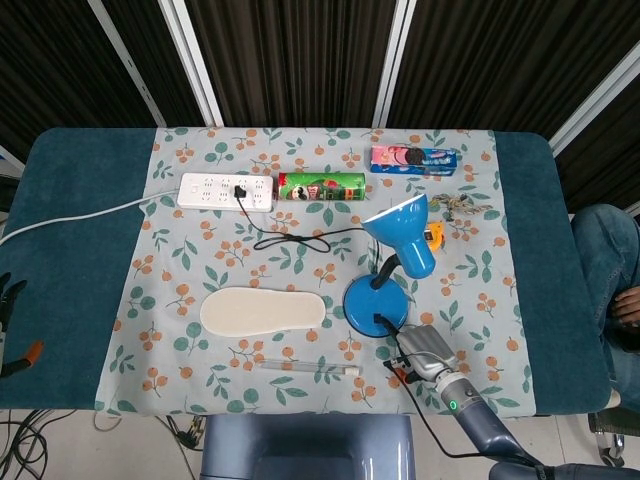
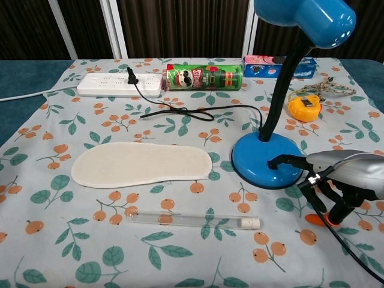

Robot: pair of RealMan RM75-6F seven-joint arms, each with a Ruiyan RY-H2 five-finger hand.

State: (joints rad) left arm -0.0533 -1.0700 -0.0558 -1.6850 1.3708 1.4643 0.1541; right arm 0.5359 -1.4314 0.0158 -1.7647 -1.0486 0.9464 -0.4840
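A blue desk lamp stands with its round base [image 1: 362,298] [image 2: 255,159] at the front right of the floral cloth, its shade [image 1: 405,232] [image 2: 306,18] bent over on a black neck. My right hand [image 1: 428,350] [image 2: 343,174] sits just right of the base. One dark fingertip [image 2: 279,161] reaches out and touches the base's top; the other fingers curl downward and hold nothing. My left hand [image 1: 12,325] shows only as dark, orange-tipped fingers at the left edge, spread apart, off the cloth and away from every object.
A white power strip [image 1: 225,190] [image 2: 120,84] holds the lamp's plug, its black cord [image 1: 300,240] looping across the cloth. Behind lie a green chip can [image 1: 320,186], a blue cookie pack [image 1: 413,158] and a yellow tape measure [image 2: 304,107]. A white insole [image 2: 141,164] and a clear tube [image 2: 192,220] lie in front.
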